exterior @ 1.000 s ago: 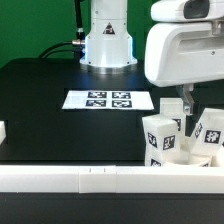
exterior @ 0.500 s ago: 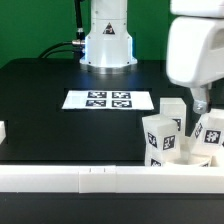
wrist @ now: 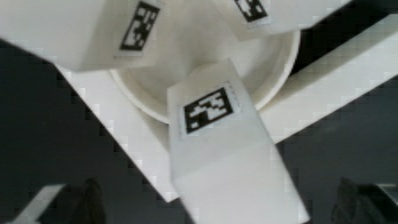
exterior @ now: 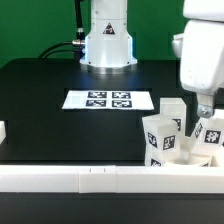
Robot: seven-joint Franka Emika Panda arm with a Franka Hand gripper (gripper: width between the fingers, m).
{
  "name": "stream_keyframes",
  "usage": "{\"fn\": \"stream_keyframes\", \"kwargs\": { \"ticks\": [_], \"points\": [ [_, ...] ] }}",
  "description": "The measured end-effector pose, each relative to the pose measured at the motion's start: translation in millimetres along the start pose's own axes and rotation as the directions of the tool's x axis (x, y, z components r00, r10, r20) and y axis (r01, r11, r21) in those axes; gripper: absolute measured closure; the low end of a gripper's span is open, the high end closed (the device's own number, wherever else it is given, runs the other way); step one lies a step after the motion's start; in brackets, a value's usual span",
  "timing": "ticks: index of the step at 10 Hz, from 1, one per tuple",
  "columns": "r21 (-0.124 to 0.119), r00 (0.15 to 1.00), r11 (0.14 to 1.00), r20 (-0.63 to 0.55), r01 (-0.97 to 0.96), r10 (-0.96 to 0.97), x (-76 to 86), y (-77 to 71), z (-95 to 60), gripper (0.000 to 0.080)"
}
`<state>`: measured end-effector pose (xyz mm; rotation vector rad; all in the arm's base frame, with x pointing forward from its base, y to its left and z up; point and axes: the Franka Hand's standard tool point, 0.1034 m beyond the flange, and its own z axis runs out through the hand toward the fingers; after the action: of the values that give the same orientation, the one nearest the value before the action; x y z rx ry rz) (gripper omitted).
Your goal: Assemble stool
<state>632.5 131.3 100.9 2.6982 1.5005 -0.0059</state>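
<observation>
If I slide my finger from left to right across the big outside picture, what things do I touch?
Small white block at the left edge → marker board → stool legs → gripper coming down at the right.

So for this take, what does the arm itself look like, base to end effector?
Glossy white arm with rounded shells. Its white base carries a small dark emblem, with black cables at the exterior view's left. The end effector has grey fingers; in the wrist view they look dark.

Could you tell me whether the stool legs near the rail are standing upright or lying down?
Upright: in the exterior view the legs stand on end, tags facing sideways, beside the rail.
</observation>
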Motion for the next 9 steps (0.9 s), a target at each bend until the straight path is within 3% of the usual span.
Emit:
{"fn": "stream_keyframes", "kwargs": {
  "ticks": [2,3,6,8,9],
  "points": [
    [0.019,0.997,0.997,0.021,0.075,-0.076,2.5,1.2,14.6,0.0150],
    [0.025,0.994,0.994,0.035,0.107,-0.108,8.7,0.5,29.9,0.0150],
    [0.022,0.996,0.996,0.032,0.084,-0.085,8.6,0.9,30.6,0.0159],
    [0.022,0.997,0.997,0.032,0.070,-0.070,7.9,1.5,30.8,0.0471],
    [0.022,0.999,0.999,0.032,0.037,-0.038,8.0,1.4,30.9,0.0471]
  ]
}}
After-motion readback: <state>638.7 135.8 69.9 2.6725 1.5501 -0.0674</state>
